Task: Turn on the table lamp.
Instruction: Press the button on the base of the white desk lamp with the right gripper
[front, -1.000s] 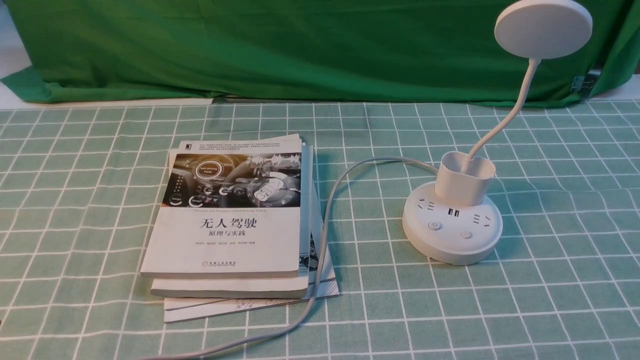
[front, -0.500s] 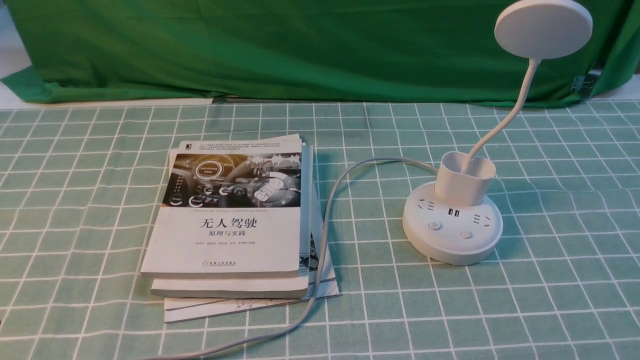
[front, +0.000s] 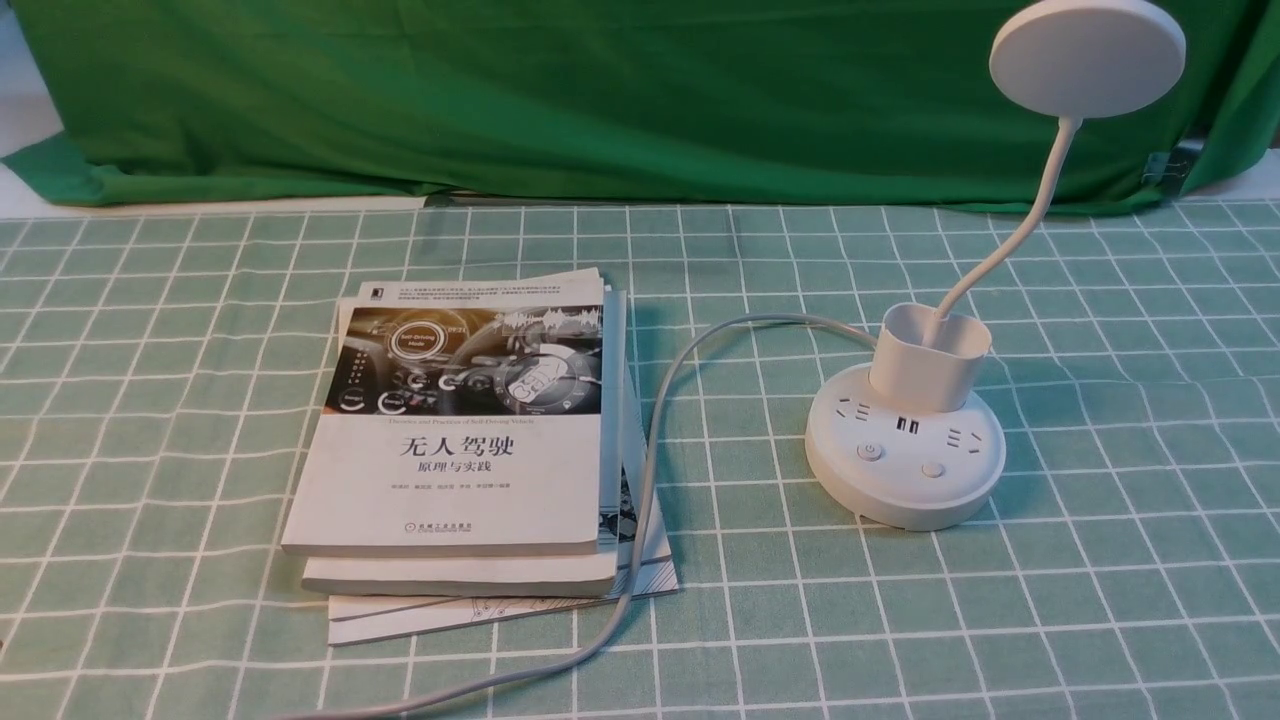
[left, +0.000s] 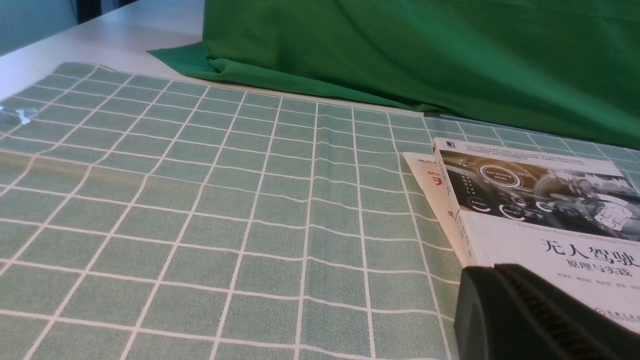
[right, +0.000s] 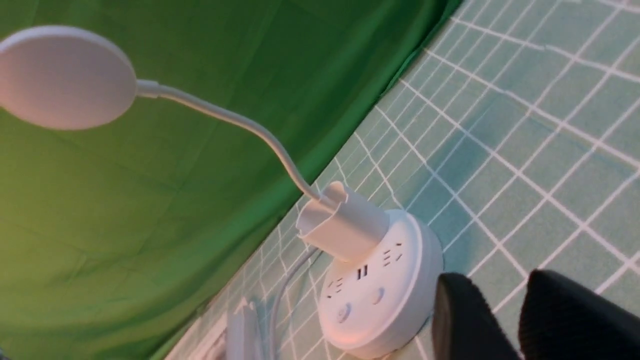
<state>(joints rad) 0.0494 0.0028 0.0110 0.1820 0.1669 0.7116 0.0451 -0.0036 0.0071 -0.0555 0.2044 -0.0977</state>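
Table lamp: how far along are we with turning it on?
Done: nothing visible; the table lamp has an unlit head. In hand: the right pincer is open and empty, facing the base without touching it; no arm shows in the front view. Left: reach the base and press a button, probably the marked one.

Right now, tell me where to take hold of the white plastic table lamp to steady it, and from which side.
Grip the white plastic table lamp by its upright cup-shaped holder, coming from the right side. Its walls stand straight, probably narrow enough to straddle; the round base looks too wide and the thin neck bends. The grey cord runs off leftward.
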